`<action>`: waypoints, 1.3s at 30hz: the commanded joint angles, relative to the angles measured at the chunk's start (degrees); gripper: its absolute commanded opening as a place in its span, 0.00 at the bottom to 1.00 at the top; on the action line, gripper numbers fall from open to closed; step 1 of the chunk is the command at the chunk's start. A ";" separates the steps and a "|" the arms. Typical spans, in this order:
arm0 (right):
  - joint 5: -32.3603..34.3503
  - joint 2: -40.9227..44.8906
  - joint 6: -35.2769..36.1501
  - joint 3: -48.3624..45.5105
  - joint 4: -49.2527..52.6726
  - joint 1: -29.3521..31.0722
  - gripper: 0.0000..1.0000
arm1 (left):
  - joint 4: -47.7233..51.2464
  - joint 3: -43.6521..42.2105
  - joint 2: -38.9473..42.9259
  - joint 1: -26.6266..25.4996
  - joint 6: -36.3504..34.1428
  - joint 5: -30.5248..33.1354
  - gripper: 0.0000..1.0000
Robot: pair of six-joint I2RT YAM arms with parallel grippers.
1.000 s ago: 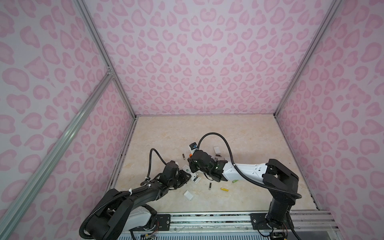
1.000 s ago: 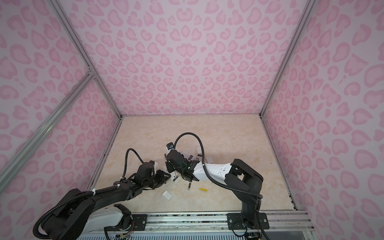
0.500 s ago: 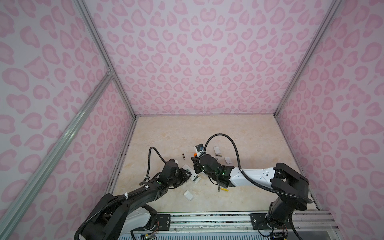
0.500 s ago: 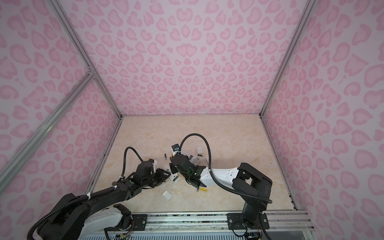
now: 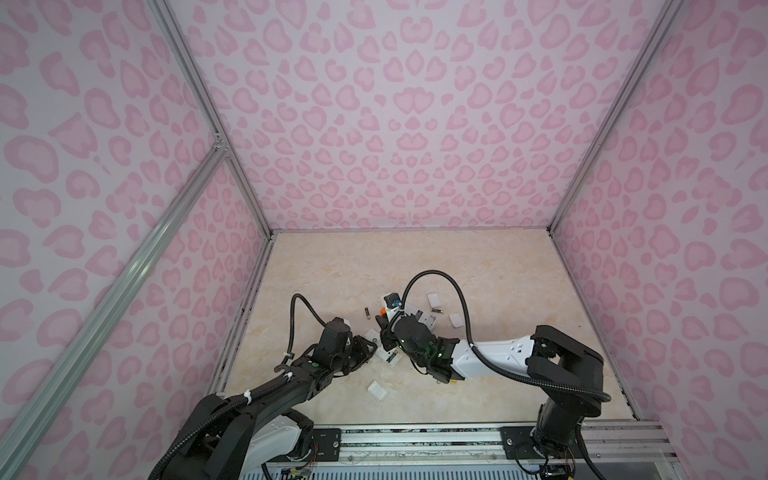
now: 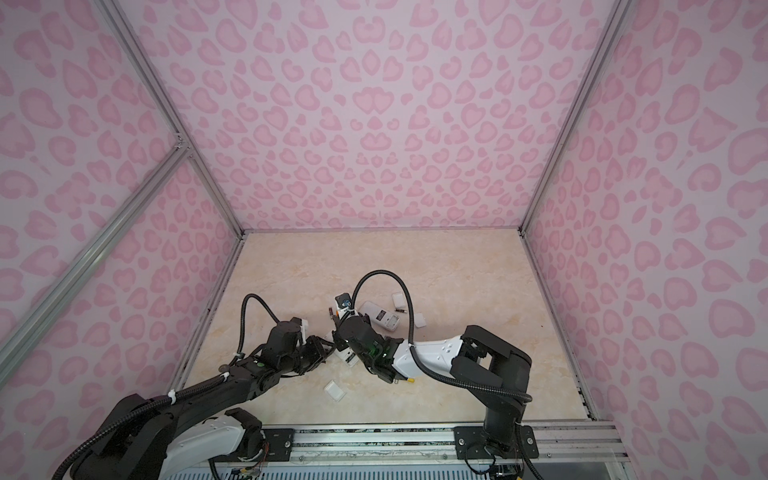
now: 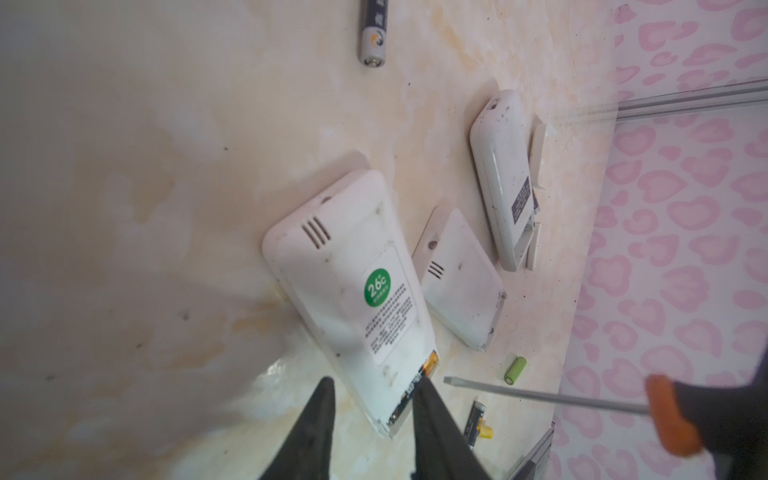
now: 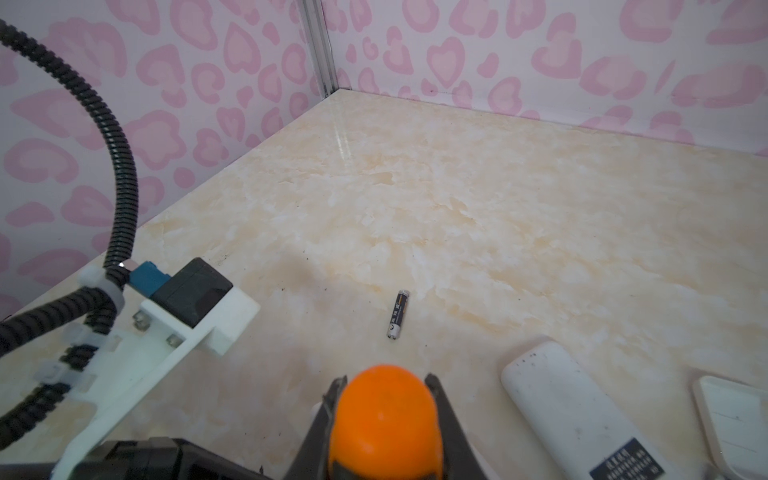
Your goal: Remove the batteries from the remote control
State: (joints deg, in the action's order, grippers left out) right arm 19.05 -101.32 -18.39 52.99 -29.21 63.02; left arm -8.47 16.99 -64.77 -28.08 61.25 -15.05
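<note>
A white remote control with a green sticker lies face down, in both top views between the arms. A black and gold battery shows in its open end. My left gripper stands open around that end; one finger touches the battery side, the other is apart. My right gripper is shut on the screwdriver's orange handle; the shaft points at the remote's end. Loose batteries lie about: black, green, black beside yellow.
A second white remote and a smaller white remote back lie beyond. Small white covers lie on the floor. Pink patterned walls close in three sides; a metal rail runs along the front.
The right arm swung slightly right and back again, still holding the screwdriver. The left gripper stays at the remote's end, its jaws a touch wider.
</note>
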 commanded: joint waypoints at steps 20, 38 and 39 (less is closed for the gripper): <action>7.81 -2.31 0.05 -6.41 -10.52 2.18 0.00 | 0.08 -0.91 -0.29 0.92 -0.79 -0.79 0.35; 13.93 -3.19 2.84 -11.23 -21.50 6.34 0.00 | -5.69 -3.01 -2.39 -4.12 4.47 0.81 0.32; 13.74 -3.10 2.60 -11.33 -21.30 6.32 0.00 | -6.06 -2.96 -2.69 -4.39 4.58 0.81 0.31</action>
State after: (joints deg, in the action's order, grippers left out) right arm 32.93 -103.85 -15.64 42.09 -50.24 69.21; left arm -11.94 13.65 -66.76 -32.03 64.90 -14.98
